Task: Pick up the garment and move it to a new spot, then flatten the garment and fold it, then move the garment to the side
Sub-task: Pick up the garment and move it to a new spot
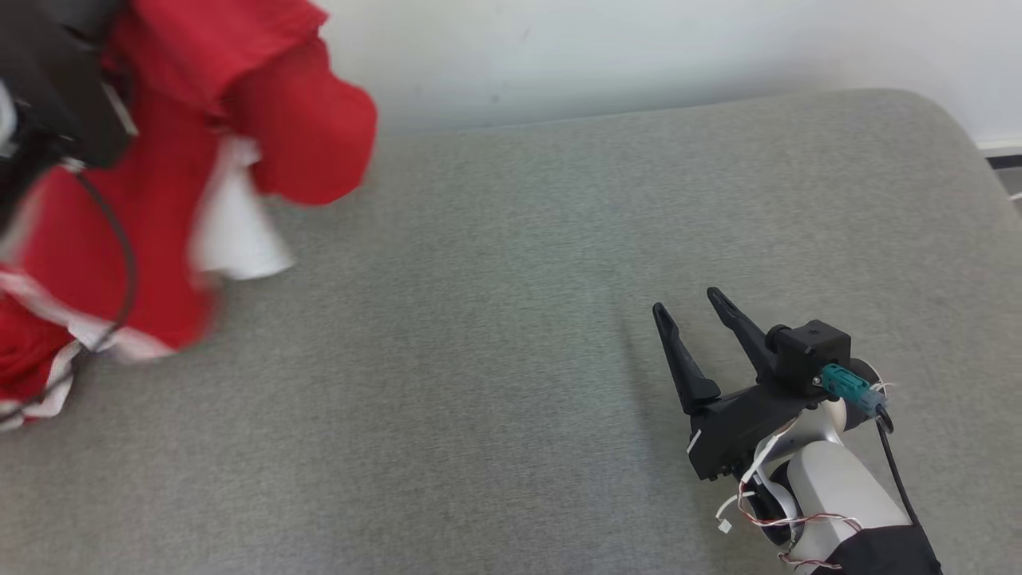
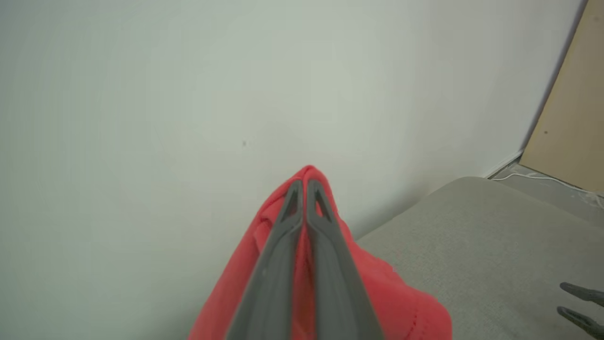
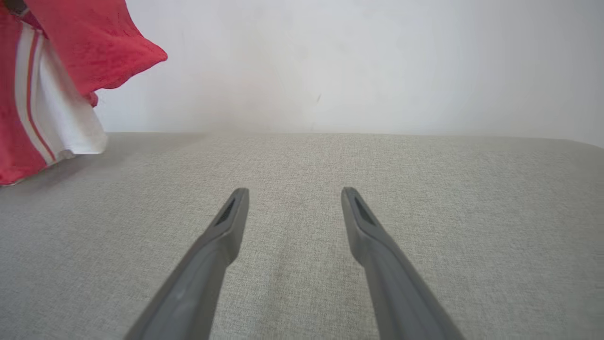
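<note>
Over the grey fabric cushion's (image 1: 511, 239) left side, my left gripper (image 2: 304, 184) pinches the red-and-white cloth garment (image 1: 160, 200); right gripper (image 1: 685, 300) spread, empty.

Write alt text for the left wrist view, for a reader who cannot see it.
The left gripper, shut on a fold of the red garment, holds it up in front of a pale wall. A grey cushion lies at lower right, with the open right gripper poking in at the far right edge.
</note>
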You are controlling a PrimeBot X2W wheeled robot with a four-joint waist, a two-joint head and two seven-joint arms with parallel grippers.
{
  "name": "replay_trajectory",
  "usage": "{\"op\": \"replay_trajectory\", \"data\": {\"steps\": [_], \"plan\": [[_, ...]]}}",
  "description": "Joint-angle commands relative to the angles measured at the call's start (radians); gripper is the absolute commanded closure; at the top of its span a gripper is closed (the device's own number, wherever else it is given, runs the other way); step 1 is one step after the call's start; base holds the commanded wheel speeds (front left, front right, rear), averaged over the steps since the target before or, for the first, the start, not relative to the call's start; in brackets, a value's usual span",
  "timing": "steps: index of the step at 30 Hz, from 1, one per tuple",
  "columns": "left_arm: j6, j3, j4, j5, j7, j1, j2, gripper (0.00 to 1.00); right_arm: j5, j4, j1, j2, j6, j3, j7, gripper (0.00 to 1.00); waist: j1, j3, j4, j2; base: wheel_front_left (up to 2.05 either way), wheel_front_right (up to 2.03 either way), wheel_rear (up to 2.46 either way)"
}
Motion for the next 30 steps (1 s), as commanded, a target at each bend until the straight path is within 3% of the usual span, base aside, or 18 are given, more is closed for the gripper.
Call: {"op": "replay_trajectory", "data": {"steps": [1, 9, 20, 30], "plan": [[0.009, -0.007, -0.037, -0.004, 0.006, 0.026, -0.004, 1.0, 0.014, 0.005, -0.003, -0.005, 0.0, 0.001, -0.01, 0.0, 0.0001, -0.011, -0.03, 0.0, 0.0, 0.0, 0.0], [0.044, -0.051, -0.189, 0.002, 0.028, 0.072, -0.049, 1.0, 0.026, 0.031, -0.017, -0.005, 0.0, -0.009, -0.029, 0.0, 0.0001, -0.01, -0.087, 0.0, 0.0, 0.0, 0.0], [0.081, -0.135, -0.349, 0.011, 0.023, 0.123, -0.181, 1.0, 0.037, 0.061, -0.026, -0.005, 0.0, -0.034, -0.055, 0.0, 0.0001, 0.008, -0.135, 0.0, 0.0, 0.0, 0.0], [0.107, -0.215, -0.249, -0.014, -0.101, 0.322, -0.298, 1.0, 0.021, 0.073, -0.032, -0.005, 0.0, -0.056, -0.07, 0.0, 0.0001, 0.016, -0.122, 0.0, 0.0, 0.0, 0.0]]}}
